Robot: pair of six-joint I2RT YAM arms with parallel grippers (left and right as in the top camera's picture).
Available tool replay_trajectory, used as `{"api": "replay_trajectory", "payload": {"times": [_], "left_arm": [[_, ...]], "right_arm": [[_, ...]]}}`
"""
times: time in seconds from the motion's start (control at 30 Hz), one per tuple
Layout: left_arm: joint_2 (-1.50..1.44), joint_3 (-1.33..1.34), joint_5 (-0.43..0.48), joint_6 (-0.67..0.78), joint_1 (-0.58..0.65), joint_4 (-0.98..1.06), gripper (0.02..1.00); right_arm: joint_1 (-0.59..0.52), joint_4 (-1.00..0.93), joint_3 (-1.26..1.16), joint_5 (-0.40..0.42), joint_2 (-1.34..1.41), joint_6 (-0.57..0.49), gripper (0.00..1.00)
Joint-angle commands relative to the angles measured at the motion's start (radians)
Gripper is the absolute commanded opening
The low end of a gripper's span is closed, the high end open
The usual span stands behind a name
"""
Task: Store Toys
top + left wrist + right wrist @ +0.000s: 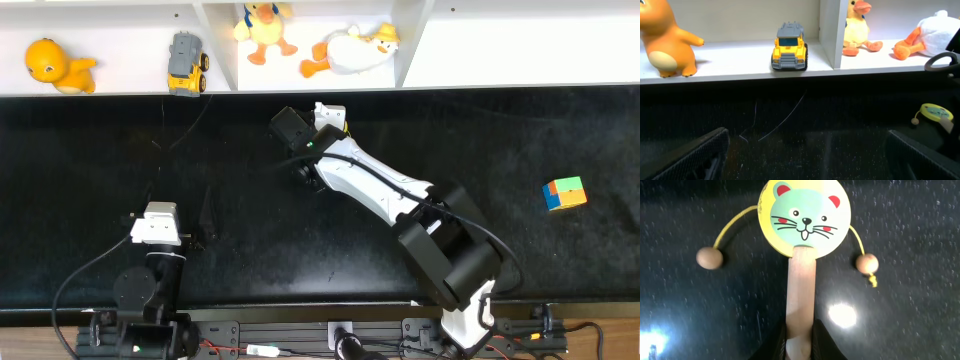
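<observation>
My left tool point(807, 135) sits well above the black desk point(260, 250), fingers spread wide with nothing between them. Straight ahead of it, past a strip of bare desk, runs the white shelf point(740, 70). Ahead and off to the tool's left, an orange dinosaur-like figure point(665, 40) stands in the left compartment. Almost dead ahead, in that same compartment, a yellow toy truck point(789, 47) with a grey cab faces the tool, close to the shelf's front edge. A white divider point(826, 32) rises just right of the truck. Past it, ahead and to the tool's right, a yellow plush duck point(857, 27) sits upright. A white plush duck point(932, 30) with orange feet lies on its side near it.

Further right, my right arm point(370, 185) reaches across the middle. The right tool point(801, 335) is pinched narrow on the wooden handle point(801, 290) of a rattle drum point(805, 217). The drum's round yellow head, with a mint cat face, points away from the tool, out beyond the fingertips. Its wooden beads point(708, 258) lie on yellow cords, one to each side of the head. Black desk is under the drum, and I can't tell whether it touches. This tool is just short of the shelf's front edge, in front of the plush ducks' compartment.

Well off to the right of that tool and behind it, a multicoloured cube point(565, 193) rests on the desk.
</observation>
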Motion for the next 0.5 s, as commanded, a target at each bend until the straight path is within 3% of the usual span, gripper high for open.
{"api": "replay_trajectory", "payload": {"times": [0.03, 0.23, 0.37, 0.43, 0.5], "left_arm": [[-0.01, -0.001, 0.01, 0.018, 0.002, -0.004, 0.998], [-0.01, -0.001, 0.01, 0.018, 0.002, -0.004, 0.998], [-0.01, -0.001, 0.01, 0.018, 0.002, -0.004, 0.998], [-0.01, -0.001, 0.01, 0.019, 0.002, -0.004, 0.998], [-0.01, -0.001, 0.01, 0.018, 0.002, -0.004, 0.998]], "right_arm": [[0.022, -0.056, -0.013, 0.009, -0.116, 0.001, 0.045], [0.016, -0.074, -0.235, 0.059, -0.425, 0.001, 0.04], [-0.049, -0.102, -0.365, 0.072, -0.622, -0.005, 0.042], [-0.131, -0.145, -0.406, 0.044, -0.712, -0.06, 0.042], [-0.275, -0.201, -0.398, 0.023, -0.779, -0.244, 0.042]]}}
